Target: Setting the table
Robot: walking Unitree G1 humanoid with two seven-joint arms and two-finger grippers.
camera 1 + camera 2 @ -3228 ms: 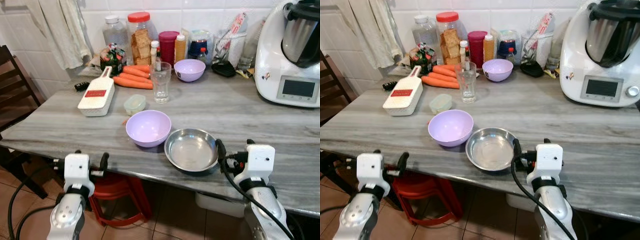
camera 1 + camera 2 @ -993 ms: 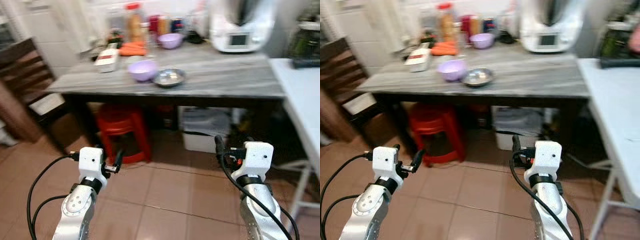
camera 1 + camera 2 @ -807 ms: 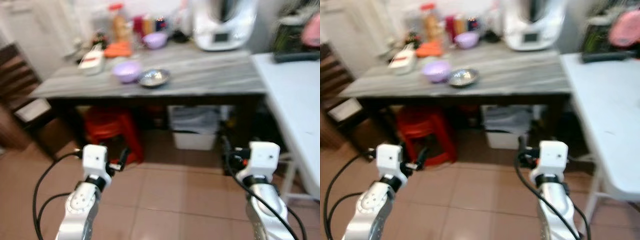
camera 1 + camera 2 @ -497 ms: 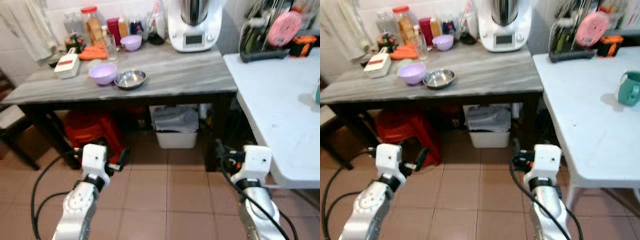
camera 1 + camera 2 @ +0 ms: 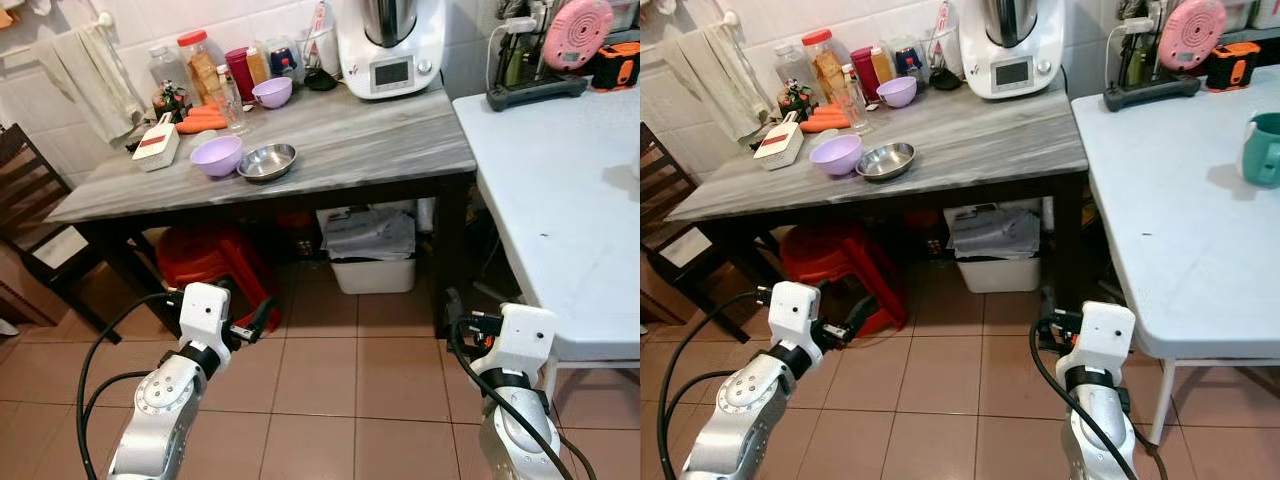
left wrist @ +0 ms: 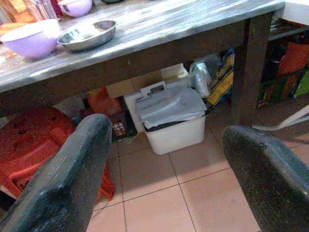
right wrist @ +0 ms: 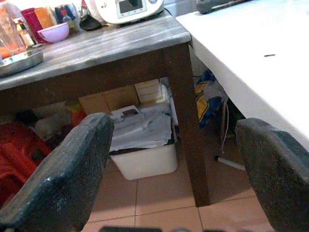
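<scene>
Both our left gripper (image 6: pixel 164 159) and right gripper (image 7: pixel 174 164), fingers spread and empty, are held high over the floor tiles, at about table-top height, well apart from the steel bowl (image 5: pixel 267 161) and lilac bowl (image 5: pixel 217 155) on the grey table (image 5: pixel 380 140), whose edge we risk clipping on approach.

A home kitchen: tiled wall, food processor (image 5: pixel 390 45), carrots (image 5: pixel 203 121), bowls on table (image 5: pixel 350 140).

- Table (image 5: pixel 380 140): grey, streaked wood-grain top, dark brown legs.
- Two bowls (image 5: pixel 217 155), (image 5: pixel 272 92): lilac.
- Dish (image 5: pixel 267 161): shiny silver.
- Carrots (image 5: pixel 203 122): orange.
- Stool (image 5: pixel 210 262): red.
- Second table (image 5: pixel 1170 200): pale blue-white.
- Mug (image 5: pixel 1262 148): teal.
- Floor (image 5: pixel 340 400): terracotta tiles.
</scene>
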